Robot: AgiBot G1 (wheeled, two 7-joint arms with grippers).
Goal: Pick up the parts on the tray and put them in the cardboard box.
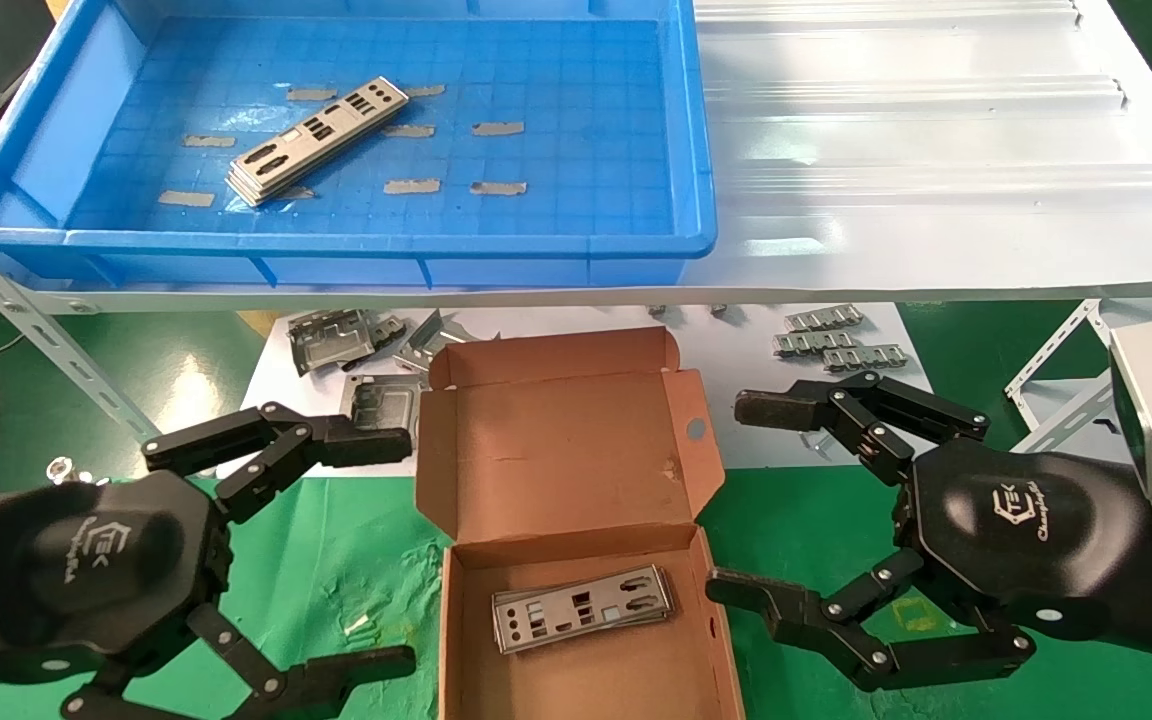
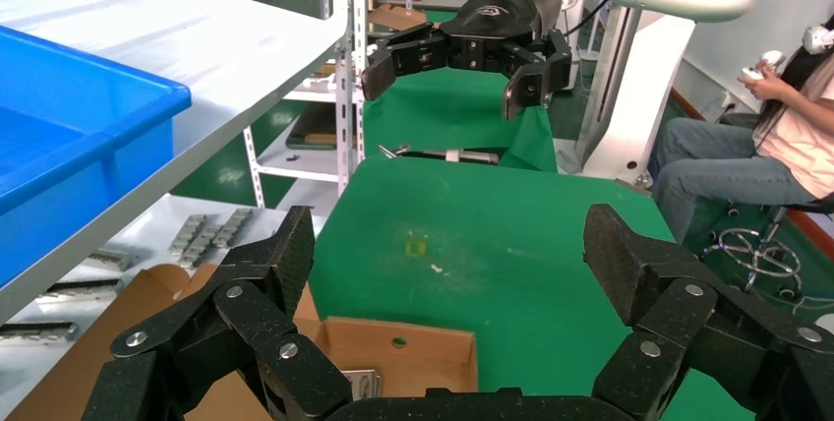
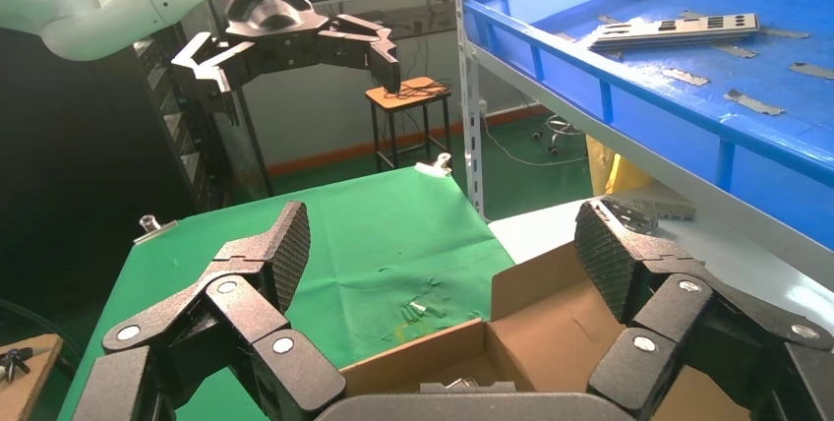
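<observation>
- The left gripper (image 1: pixel 391 545) is seen low at the left of the box, spread wide with nothing held; in its own wrist view its pads (image 2: pixel 285 254) stand far apart over the green cloth (image 1: pixel 336 560).
- On the upper shelf the tray (image 1: pixel 696 150) is seen, and a small stack of parts (image 1: pixel 319 138) lies flat and slanted on the left half of its floor, among short tape strips (image 1: pixel 412 186).
- Below the shelf, grey brackets (image 1: pixel 331 340) are scattered on a white sheet (image 1: pixel 576 325) behind the box; they are not part of the job.
- The box (image 1: pixel 576 470) stands open in the middle, lid laid back, and a few plates (image 1: pixel 583 608) already rest flat in its near compartment.
- Toothed strips (image 1: pixel 836 345) lie on the sheet to the right of the box.
- The right gripper (image 1: pixel 726 490) is held just right of the box, also fully spread and empty, its pads (image 3: pixel 615 254) well apart.
- The step in hand is judged to be between 2 cycles: a load is boxed, and the stack in the tray remains.
- Next, a reach up and over the tray wall is called for, probably by the left arm since the stack lies on that side; thin flat plates will need an edge to be caught, and only the top of the stack may lift.
</observation>
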